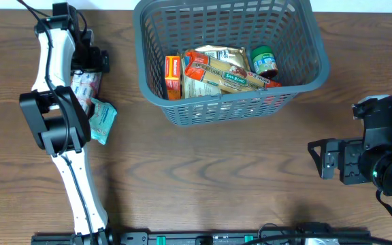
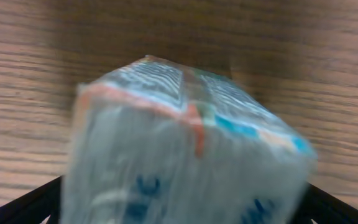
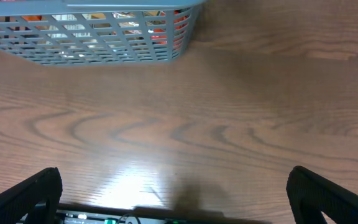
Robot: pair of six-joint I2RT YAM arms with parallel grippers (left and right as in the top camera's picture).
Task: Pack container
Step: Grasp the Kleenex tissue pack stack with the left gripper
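The dark grey lattice basket (image 1: 298,41) stands at the back centre and holds an orange box (image 1: 173,76), pasta bags (image 1: 216,71) and a green-lidded jar (image 1: 264,61). Its corner shows in the right wrist view (image 3: 104,37). My left gripper (image 1: 90,62) is at the far left, open, with its fingers spread around a clear-wrapped pack (image 1: 84,87) with red and blue print. That pack fills the left wrist view (image 2: 185,155), blurred. My right gripper (image 1: 317,160) is open and empty over bare table at the right.
A teal packet (image 1: 104,119) lies on the table just in front of the wrapped pack, next to the left arm's elbow (image 1: 53,122). The wooden table runs between the basket and the front edge.
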